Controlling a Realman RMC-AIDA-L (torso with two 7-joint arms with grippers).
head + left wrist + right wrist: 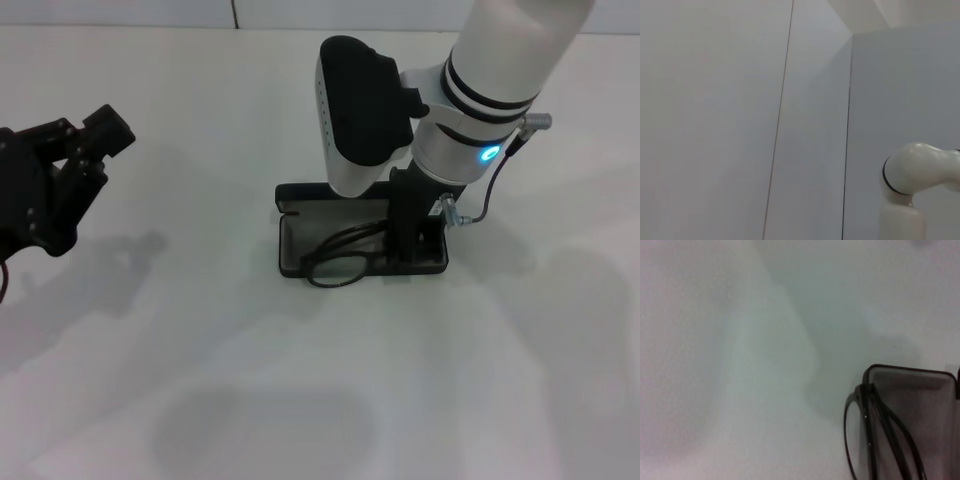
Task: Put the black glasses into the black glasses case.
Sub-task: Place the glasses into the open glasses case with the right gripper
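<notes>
Right gripper (415, 245) sits in open black hinged glasses case (300, 245), blocking its right end; thin black-framed glasses (340, 268) overhang front rim (white tabletop (250, 380) around is open).

Item: my right gripper (412, 245), centre of the white table (200, 330), set down in the open black hinged glasses case (300, 235). Thin black-framed glasses (335, 262) overhang its 7 o'clock rim. My left gripper (90, 140) sits well apart at 9 o'clock.
</notes>
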